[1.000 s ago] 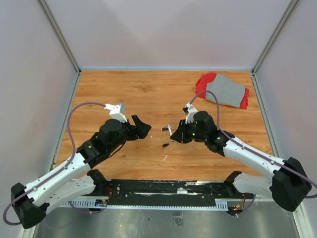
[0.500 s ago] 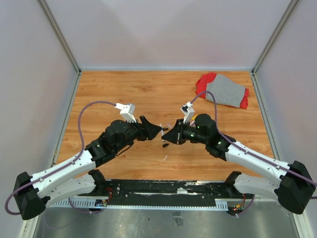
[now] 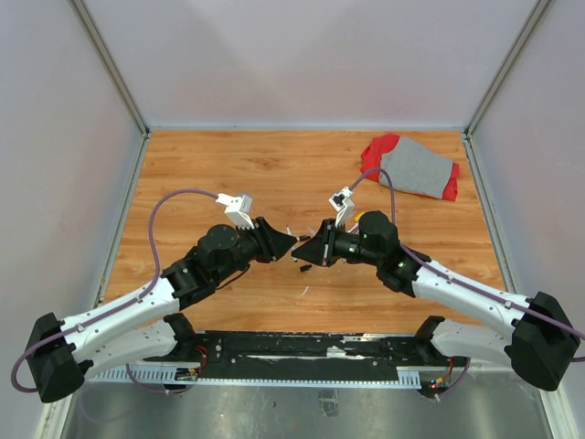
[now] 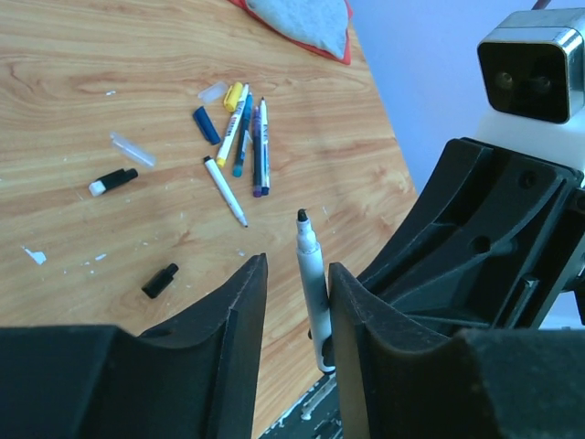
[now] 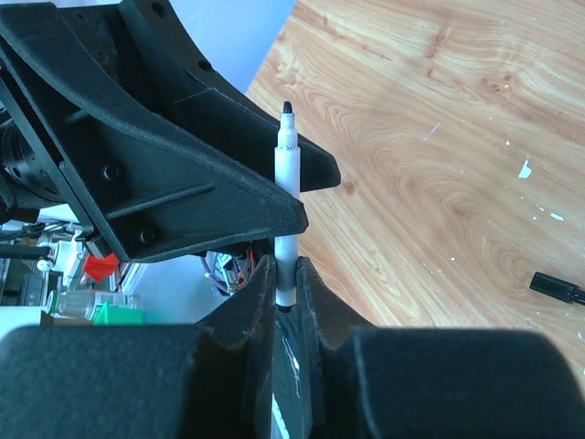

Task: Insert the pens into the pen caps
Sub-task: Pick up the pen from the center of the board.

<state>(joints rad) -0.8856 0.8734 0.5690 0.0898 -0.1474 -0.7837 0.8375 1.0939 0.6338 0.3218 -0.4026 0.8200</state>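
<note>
Above the bench (image 3: 228,174) middle, the right gripper (image 5: 288,274) is clamped on the tail of a white pen (image 5: 288,169); left gripper (image 4: 297,265) jaws stand apart either side of its barrel; a black cap (image 4: 160,280) and loose pens (image 4: 245,137) lie on the wood.

**Setting:** robotics laboratory, enclosed test cell.

**Grounds:**
- Wood-grain table (image 3: 274,165) walled on three sides by plain white panels (image 3: 311,55), with bare metal frame posts (image 3: 110,64) rising at the far corners.
- Black mounting rail (image 3: 274,346) with exposed wiring along the near edge, bearing left arm (image 3: 119,311) and right arm (image 3: 466,288), white-and-black, each trailing a purple cable (image 3: 152,233).
- Boxed camera module (image 4: 535,64) on the right wrist.
- Loose pens (image 4: 262,146) on the bare top, near a red-and-grey cloth (image 3: 416,167) at the far right corner.
- Beyond the table's edge, in the right wrist view, blurred wires and equipment clutter (image 5: 82,274).
</note>
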